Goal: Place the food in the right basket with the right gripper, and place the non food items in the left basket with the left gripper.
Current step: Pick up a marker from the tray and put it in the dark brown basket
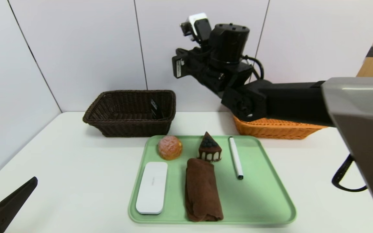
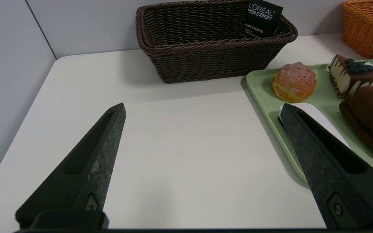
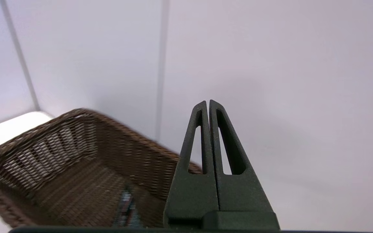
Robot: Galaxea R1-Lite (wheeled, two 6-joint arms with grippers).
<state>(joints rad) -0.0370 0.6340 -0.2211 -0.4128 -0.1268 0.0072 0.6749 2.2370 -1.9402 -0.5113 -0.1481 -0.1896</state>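
Observation:
On the green tray (image 1: 264, 194) lie the bun (image 1: 170, 147), cake slice (image 1: 209, 149), white pen (image 1: 236, 157), white case (image 1: 152, 187) and rolled brown towel (image 1: 202, 194). The black L'Oreal tube (image 1: 155, 108) stands inside the dark brown basket (image 1: 129, 111). The orange basket (image 1: 274, 127) sits behind the right arm. My left gripper (image 2: 203, 106) is open and empty, low over the table left of the tray. My right gripper (image 3: 208, 103) is shut and empty, raised high near the wall, above the dark basket's (image 3: 76, 161) right end.
The white table (image 1: 76, 168) is walled at the back and left. The right arm (image 1: 290, 100) reaches across above the orange basket and hides much of it. A black cable (image 1: 345, 181) hangs at the right.

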